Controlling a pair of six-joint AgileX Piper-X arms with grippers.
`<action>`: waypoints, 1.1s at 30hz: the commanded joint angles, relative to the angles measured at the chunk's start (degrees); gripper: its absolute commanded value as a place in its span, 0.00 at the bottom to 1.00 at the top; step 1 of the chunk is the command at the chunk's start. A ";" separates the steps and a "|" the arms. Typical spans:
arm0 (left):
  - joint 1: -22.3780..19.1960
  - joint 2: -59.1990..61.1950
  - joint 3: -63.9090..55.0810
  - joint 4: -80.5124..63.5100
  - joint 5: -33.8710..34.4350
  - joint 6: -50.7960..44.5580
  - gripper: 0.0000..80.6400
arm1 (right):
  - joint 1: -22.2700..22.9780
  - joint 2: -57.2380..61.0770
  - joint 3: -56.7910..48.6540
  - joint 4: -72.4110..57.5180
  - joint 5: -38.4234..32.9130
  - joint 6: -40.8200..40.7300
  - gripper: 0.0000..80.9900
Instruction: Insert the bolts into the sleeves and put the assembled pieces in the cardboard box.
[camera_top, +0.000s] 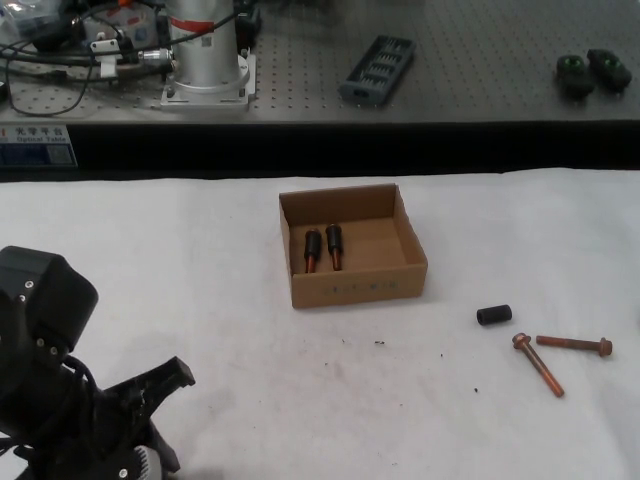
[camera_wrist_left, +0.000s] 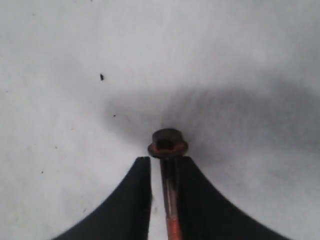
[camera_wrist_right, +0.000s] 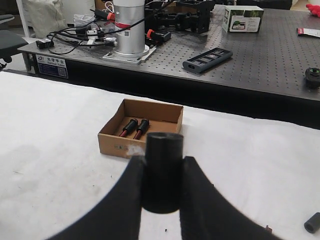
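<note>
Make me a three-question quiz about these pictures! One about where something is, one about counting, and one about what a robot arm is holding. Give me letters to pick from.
1. Where are the two assembled pieces?
A) on the grey bench at the back
B) inside the cardboard box
C) stacked on the loose sleeve

2. How many loose bolts lie on the white cloth?
A) none
B) five
C) two

3. What is the right end effector doing?
A) gripping a black sleeve
B) gripping a screwdriver
C) hanging wide open with nothing in it

Answers:
1 B, as both pieces lie side by side on the box floor.
2 C, as two copper-coloured bolts lie close together near the cloth's right side.
3 A, as the sleeve sits clamped between its two fingers.
</note>
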 joint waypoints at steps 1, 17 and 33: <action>-0.28 0.13 -0.01 -0.08 1.05 -4.18 0.00 | -0.25 -0.39 -0.26 -0.22 -0.12 -0.46 0.08; -0.59 0.13 -0.01 1.67 -4.85 -14.95 0.30 | -0.25 -0.39 -0.26 0.09 -0.51 0.69 0.08; -2.79 0.56 -0.01 -2.42 -1.94 -16.63 0.33 | -0.25 -0.39 -0.26 0.09 -0.51 0.91 0.08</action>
